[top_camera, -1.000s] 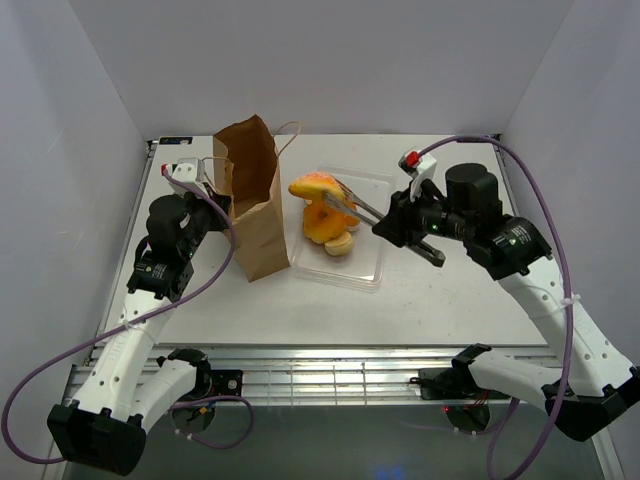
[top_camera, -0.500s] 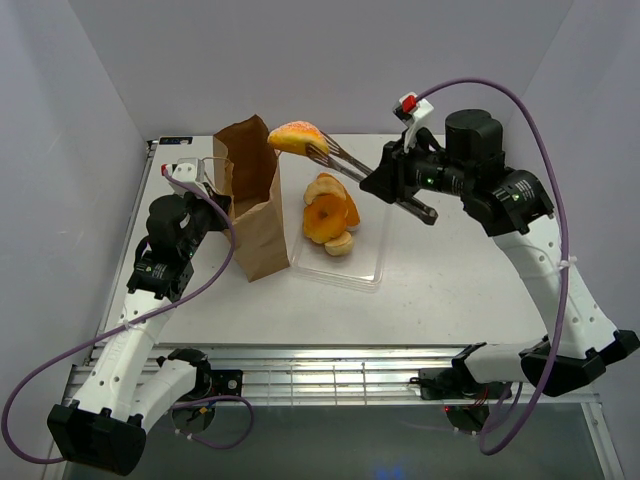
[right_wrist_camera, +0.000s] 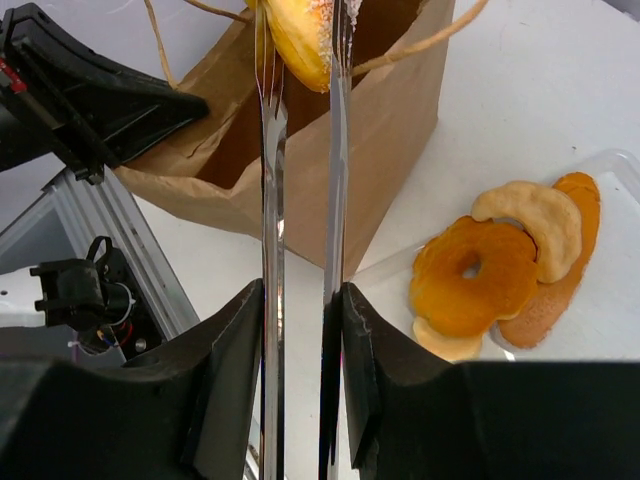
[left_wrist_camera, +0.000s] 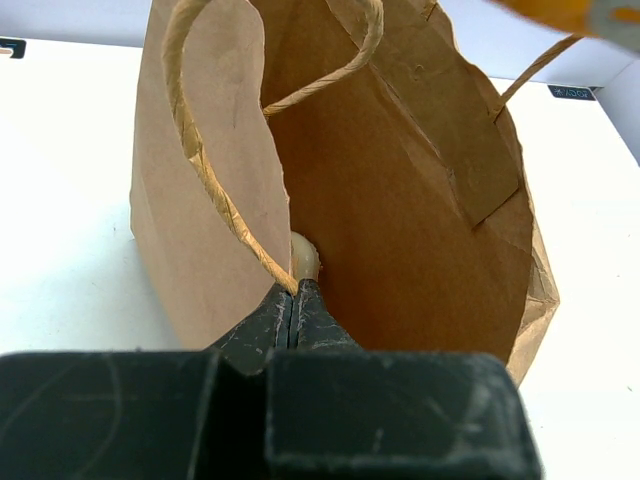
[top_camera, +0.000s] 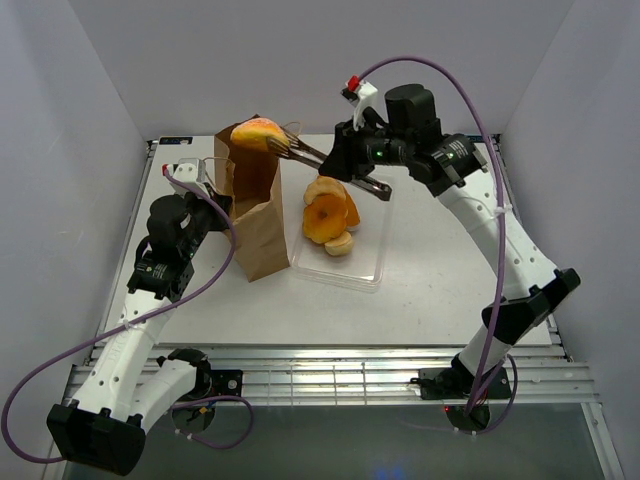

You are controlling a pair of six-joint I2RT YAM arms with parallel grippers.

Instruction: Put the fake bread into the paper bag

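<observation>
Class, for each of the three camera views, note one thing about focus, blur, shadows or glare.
Top view: even light, soft shadows, all sharp. Left wrist: bag sharp, left gripper close up soft, bun at the top edge blurred. Right wrist: tongs glint; right gripper blurred.

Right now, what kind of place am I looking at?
Probably a robot test bench, not a real bakery: plain white walls box in a white table, two robot arms are mounted at its near edge, and toy pastries sit beside a paper bag.
</observation>
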